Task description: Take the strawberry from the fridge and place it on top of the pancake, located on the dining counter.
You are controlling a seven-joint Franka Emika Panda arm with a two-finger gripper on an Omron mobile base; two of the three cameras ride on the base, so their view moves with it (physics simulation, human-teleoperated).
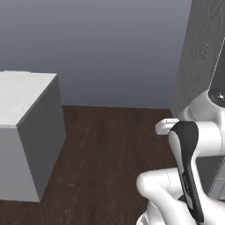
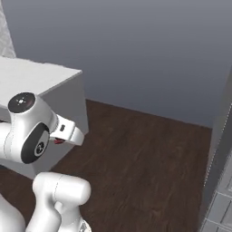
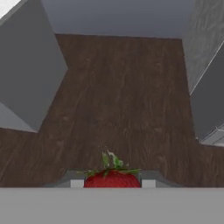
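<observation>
The strawberry (image 3: 113, 178), red with a green leafy cap, sits between my gripper's (image 3: 113, 183) two fingertips, and the gripper is shut on it above the dark wooden floor. In the right base view a sliver of the red strawberry (image 2: 59, 141) shows under the white hand. A white-topped block with grey sides, which looks like the end of the dining counter (image 1: 22, 101), stands to the left. The pancake is out of view. At the right edge rises a dark grey panel (image 3: 209, 103); I cannot tell whether it belongs to the fridge.
Dark wood floor (image 1: 110, 149) stretches ahead to a plain blue-grey wall (image 1: 114, 48). A grey textured upright (image 1: 195, 57) stands at the right, with light-grey panelled fronts (image 2: 222, 208) low beside it. My own white arm (image 1: 189, 167) takes up the lower right.
</observation>
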